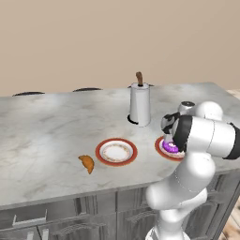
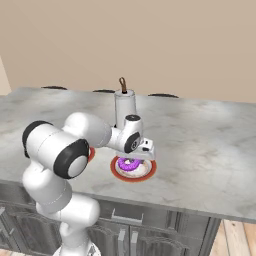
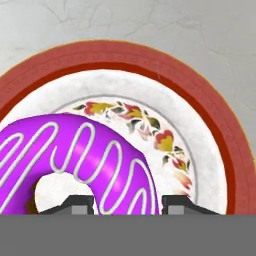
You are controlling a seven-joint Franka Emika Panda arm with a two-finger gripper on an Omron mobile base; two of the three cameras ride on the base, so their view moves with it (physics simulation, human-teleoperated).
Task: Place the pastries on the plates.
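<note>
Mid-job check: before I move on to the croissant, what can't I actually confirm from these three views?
- Gripper: whether it has let go of the donut. The hand view's bottom edge cuts its tips off; in both base views the hand covers them.
- Donut plate: half hidden behind the arm in the left base view.
- Second plate: only a red sliver shows past the arm in the right base view.
- Croissant: too small to read detail.

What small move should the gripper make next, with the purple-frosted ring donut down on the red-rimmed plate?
Probably finish opening and lift straight up. The gripper straddles one side of the purple-frosted ring donut, which already lies on the red-rimmed plate; the golden-brown croissant waits on the counter beside the other plate.
</note>
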